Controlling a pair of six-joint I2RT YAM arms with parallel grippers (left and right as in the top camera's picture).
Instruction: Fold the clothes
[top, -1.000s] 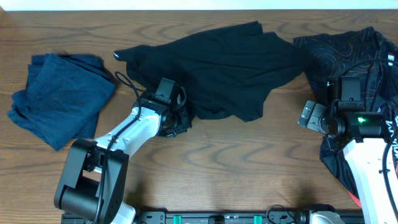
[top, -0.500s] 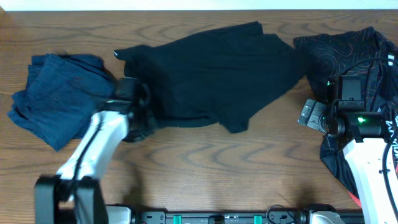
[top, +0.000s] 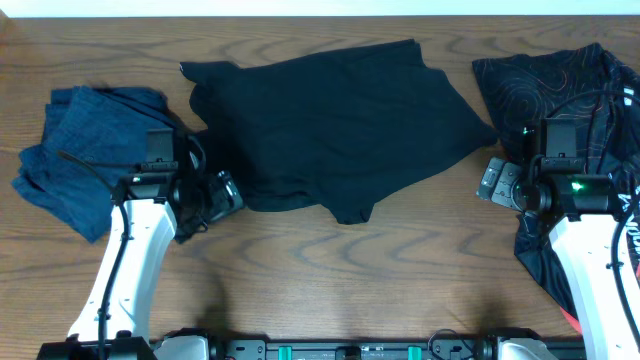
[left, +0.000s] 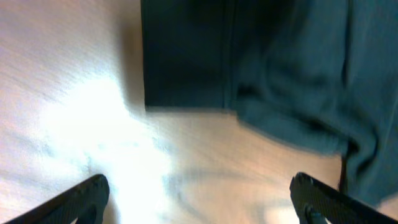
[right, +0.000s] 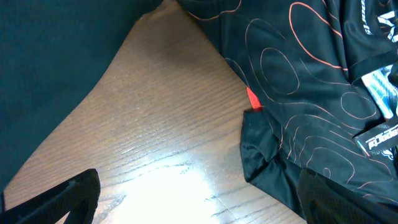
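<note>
A plain black garment (top: 330, 120) lies spread across the middle of the table. My left gripper (top: 212, 198) sits at its lower left corner, open and holding nothing. In the left wrist view the fingers (left: 81, 198) stand wide apart over bare wood, with the black garment's edge (left: 186, 56) just ahead of the left gripper (left: 199, 205). A black garment with red line patterns (top: 560, 90) is heaped at the right. Beside its left edge my right gripper (top: 497, 183) is open and empty. The right wrist view shows the patterned garment (right: 298, 81) by the right finger of the right gripper (right: 199, 205).
A folded dark blue garment (top: 85, 150) lies at the far left, close behind the left arm. Bare wooden table (top: 400, 270) runs along the front. The plain black garment (right: 56, 56) fills the upper left of the right wrist view.
The left arm swung left, dragging the black garment's lower left part with it, then opened its jaws and let the cloth go. The right arm has not moved.
</note>
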